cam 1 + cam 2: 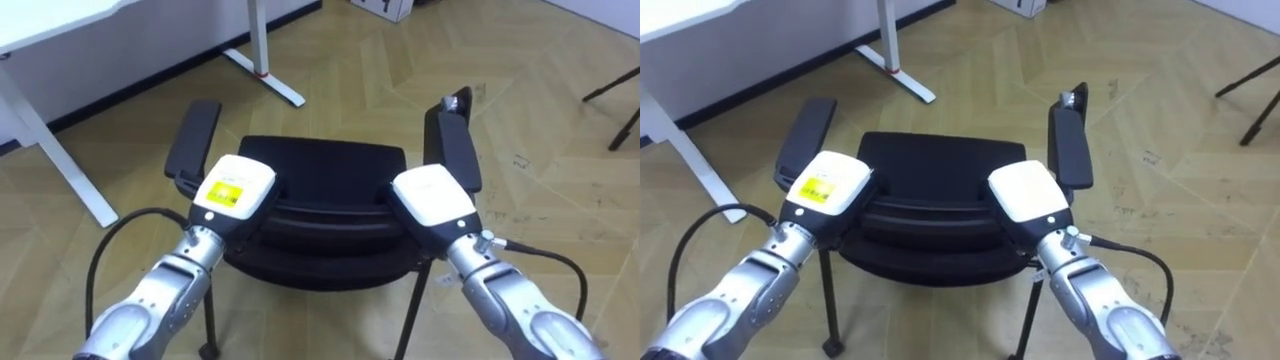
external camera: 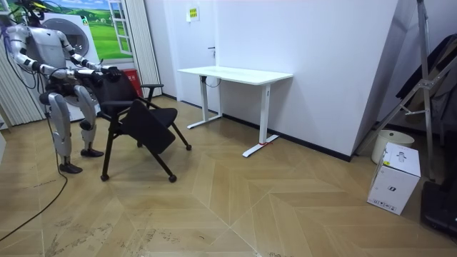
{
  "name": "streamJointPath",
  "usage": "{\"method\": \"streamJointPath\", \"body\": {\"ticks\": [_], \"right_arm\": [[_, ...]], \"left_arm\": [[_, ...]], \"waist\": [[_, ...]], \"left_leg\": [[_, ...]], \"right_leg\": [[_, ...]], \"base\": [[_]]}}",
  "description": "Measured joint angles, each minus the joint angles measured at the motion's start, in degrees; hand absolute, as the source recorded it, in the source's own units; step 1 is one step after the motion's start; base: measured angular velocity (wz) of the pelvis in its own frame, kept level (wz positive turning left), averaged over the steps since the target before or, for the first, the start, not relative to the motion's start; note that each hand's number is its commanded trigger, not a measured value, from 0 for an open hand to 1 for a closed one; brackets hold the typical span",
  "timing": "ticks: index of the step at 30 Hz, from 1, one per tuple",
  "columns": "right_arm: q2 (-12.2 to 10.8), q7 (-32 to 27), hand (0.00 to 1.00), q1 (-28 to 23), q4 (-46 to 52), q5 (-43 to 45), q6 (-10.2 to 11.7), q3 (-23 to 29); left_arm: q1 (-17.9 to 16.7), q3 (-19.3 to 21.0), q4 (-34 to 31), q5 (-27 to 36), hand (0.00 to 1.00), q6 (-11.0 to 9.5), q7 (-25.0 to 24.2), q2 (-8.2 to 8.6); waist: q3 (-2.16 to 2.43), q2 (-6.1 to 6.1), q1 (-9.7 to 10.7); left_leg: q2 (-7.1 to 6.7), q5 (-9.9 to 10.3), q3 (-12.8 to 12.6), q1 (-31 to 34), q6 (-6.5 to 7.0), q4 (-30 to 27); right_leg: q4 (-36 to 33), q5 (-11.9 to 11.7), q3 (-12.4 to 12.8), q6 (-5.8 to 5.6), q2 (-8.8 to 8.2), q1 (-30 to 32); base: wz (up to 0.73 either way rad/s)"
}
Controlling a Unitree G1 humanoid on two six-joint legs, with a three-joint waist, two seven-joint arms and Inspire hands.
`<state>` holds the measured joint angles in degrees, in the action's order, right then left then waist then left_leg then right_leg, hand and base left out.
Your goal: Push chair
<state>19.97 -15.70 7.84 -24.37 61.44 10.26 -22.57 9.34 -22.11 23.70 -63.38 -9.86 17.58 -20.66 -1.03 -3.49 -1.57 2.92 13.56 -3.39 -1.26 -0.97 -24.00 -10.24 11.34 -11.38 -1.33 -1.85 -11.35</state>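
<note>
A black chair with two padded armrests stands on the wood floor right in front of me, its seat facing away towards the white desk. My left hand grips the left end of the backrest's top edge, and my right hand grips the right end. Both hands show their white backs. In the room view I stand upright behind the chair at the room view's left, with both arms stretched forward to its backrest.
A white desk on metal legs stands beyond the chair by the wall; its foot lies ahead on the left. A dark stand leg reaches in at the far right. A white box sits on the floor far off.
</note>
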Motion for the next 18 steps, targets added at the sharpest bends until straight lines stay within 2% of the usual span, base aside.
{"method": "streamJointPath", "body": {"ticks": [2, 3, 4, 5, 6, 7, 8, 9, 10, 15, 18], "right_arm": [[0.0, 0.0, 1.0, 0.0, 0.0, 0.0, 0.1, 0.0], [0.1, 0.0, 1.0, 0.1, 0.2, 0.0, 0.0, 0.0], [0.3, -0.1, 1.0, 0.1, 0.5, -0.1, -0.2, 0.1], [0.8, -0.3, 1.0, 0.1, 0.7, -0.3, -0.2, 0.2], [1.7, -0.4, 1.0, 0.1, 1.4, -0.8, -0.2, 0.6], [1.9, -0.3, 1.0, -0.1, 1.4, -0.8, -0.3, 1.2], [1.6, 0.0, 1.0, -0.4, 1.2, -0.6, -0.5, 1.3], [1.6, 0.1, 1.0, -1.1, 1.5, -0.3, -0.3, 1.7], [1.7, -0.1, 1.0, -1.5, 2.3, 0.0, -0.4, 1.9], [1.9, -0.7, 1.0, -2.0, 3.2, 0.9, -0.5, 2.1], [2.1, -0.8, 1.0, -1.9, 3.4, 1.1, -0.4, 2.2]], "left_arm": [[0.0, 0.0, 0.3, 0.0, 1.0, 0.0, 0.1, 0.11], [0.1, 0.0, 0.4, 0.1, 1.0, 0.0, 0.4, 0.28], [0.1, 0.0, 0.5, 0.2, 1.0, 0.1, 0.6, 0.57], [0.5, 0.0, 0.6, 0.2, 1.0, 0.1, 0.6, 0.85], [1.2, 0.0, 0.7, 0.2, 1.0, 0.1, 0.5, 1.54], [1.6, 0.0, 0.8, 0.2, 1.0, 0.1, 0.5, 2.31], [1.3, -0.1, 1.1, 0.1, 1.0, 0.1, 0.5, 2.51], [1.1, -0.2, 0.9, -0.2, 1.0, 0.0, 0.5, 2.58], [1.1, -0.1, 0.9, -0.2, 1.0, 0.0, 1.1, 2.62], [0.9, 0.0, 0.7, 0.3, 1.0, -0.5, 1.1, 2.46], [0.8, 0.3, 0.7, 0.5, 1.0, -0.8, 1.0, 2.56]], "waist": [[0.03, 0.08, 0.0], [-0.14, -0.01, 0.2], [-0.37, -0.71, 0.5], [-0.18, 0.0, 1.1], [-0.25, 0.82, 1.5], [-0.2, 1.76, 1.4], [0.36, 1.63, 1.3], [0.84, 0.72, 1.2], [0.71, 0.48, 1.1], [0.79, 0.53, 1.0], [0.85, 0.32, 0.8]], "left_leg": [[0.67, 0.0, -0.8, 2.0, -0.02, -4.1], [1.55, -0.3, -2.2, 5.5, -0.31, -10.9], [1.71, 0.8, -2.2, 9.8, -0.51, -14.2], [1.82, 1.5, -2.3, 11.7, -0.66, -12.4], [2.15, 0.3, -2.9, 15.2, -0.93, -7.5], [2.39, -5.0, -3.1, 17.7, 1.03, -5.6], [2.13, -5.1, -3.6, 17.3, 1.2, -5.2], [1.04, -5.7, -4.3, 16.4, 1.71, -3.3], [0.19, -5.9, -4.6, 16.2, 1.89, -2.6], [-1.14, -6.4, -5.0, 15.4, 2.16, -0.9], [-1.8, -6.3, -5.9, 14.9, 2.44, -0.5]], "right_leg": [[-0.5, 0.4, -0.4, 0.65, 0.1, 0.1], [-0.4, 1.0, 0.1, 1.58, -0.24, -0.3], [-0.5, 2.2, 1.3, 2.51, -0.47, -0.5], [-0.8, 2.9, 1.2, 2.51, -0.23, -0.5], [-2.4, 5.1, 0.6, 2.54, 0.09, 0.3], [-5.2, 7.3, 0.6, 2.01, 0.32, 0.8], [-6.2, 7.9, 0.6, 1.62, -0.19, 1.4], [-6.7, 8.8, 0.0, 1.06, -1.01, 2.4], [-6.5, 8.8, -0.2, 0.92, -1.34, 2.5], [-6.6, 9.0, -0.1, 0.54, -2.57, 2.7], [-7.6, 9.5, 0.2, -0.02, -4.1, 3.1]], "base": [[0.11], [0.2], [0.3], [0.36], [0.22], [0.07], [0.0], [0.0], [0.0], [-0.01], [-0.08]]}}
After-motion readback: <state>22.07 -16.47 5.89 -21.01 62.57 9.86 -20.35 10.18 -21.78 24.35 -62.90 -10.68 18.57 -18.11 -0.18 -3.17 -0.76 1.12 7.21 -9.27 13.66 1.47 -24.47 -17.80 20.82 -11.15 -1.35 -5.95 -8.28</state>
